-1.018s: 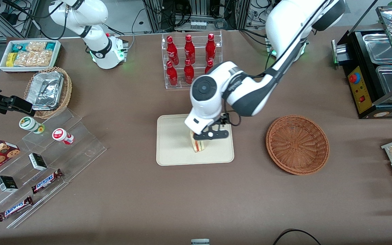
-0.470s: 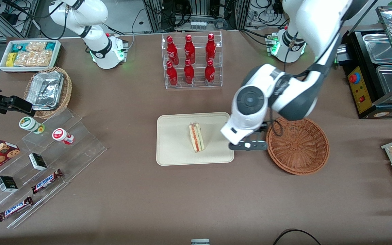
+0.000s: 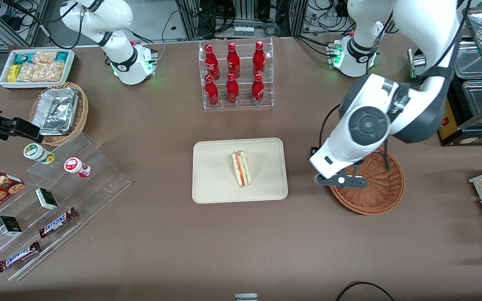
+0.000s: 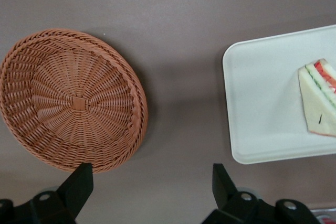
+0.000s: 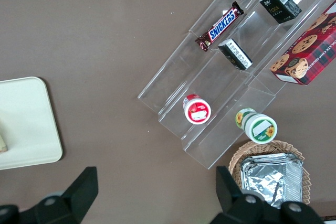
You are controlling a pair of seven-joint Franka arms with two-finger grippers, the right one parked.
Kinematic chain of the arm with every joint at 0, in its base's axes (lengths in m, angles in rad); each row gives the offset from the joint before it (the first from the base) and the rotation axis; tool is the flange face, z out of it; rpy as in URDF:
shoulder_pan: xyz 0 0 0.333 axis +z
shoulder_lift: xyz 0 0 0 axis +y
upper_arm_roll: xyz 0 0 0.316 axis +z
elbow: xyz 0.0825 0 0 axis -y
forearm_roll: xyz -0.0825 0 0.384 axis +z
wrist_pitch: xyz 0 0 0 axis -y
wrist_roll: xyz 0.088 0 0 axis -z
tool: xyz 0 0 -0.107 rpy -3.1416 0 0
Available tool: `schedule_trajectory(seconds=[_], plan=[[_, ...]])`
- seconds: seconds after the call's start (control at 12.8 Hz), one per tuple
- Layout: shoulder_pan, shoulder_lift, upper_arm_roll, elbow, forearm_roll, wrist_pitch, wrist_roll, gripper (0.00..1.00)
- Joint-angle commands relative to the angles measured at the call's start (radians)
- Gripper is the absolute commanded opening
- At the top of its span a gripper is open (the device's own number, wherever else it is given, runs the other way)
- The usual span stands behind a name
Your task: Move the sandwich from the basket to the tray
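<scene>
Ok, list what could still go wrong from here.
1. The sandwich stands on its edge on the tray; a bump could tip it over.
2. The open gripper hangs over the basket rim nearest the tray; dropping lower might clip it and shove the basket.

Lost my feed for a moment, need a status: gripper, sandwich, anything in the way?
Gripper open, empty, above the basket rim nearest the tray. Sandwich lying on tray, apart from gripper. Basket empty. Nothing in the way.
</scene>
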Motion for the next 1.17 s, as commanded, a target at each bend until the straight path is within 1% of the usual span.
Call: schedule_trajectory(seconds=[0.0,0.16,0.31,0.39,0.55,0.63,0.7,0.94,1.1], plan=[[0.091,-0.119,0.002,-0.100,-0.064,-0.020,0.149,1.00],[0.149,-0.159,0.003,-0.112,-0.081,-0.064,0.229,1.00],[0.185,-0.197,0.012,-0.111,-0.112,-0.101,0.287,1.00],[0.177,-0.220,0.055,-0.111,-0.114,-0.126,0.313,1.00],[0.165,-0.266,0.106,-0.111,-0.117,-0.169,0.370,1.00],[0.163,-0.288,0.133,-0.109,-0.132,-0.180,0.385,1.00],[0.147,-0.307,0.170,-0.109,-0.141,-0.190,0.402,1.00],[0.001,-0.355,0.357,-0.105,-0.141,-0.221,0.435,1.00],[-0.004,-0.384,0.368,-0.105,-0.141,-0.246,0.439,1.00]])
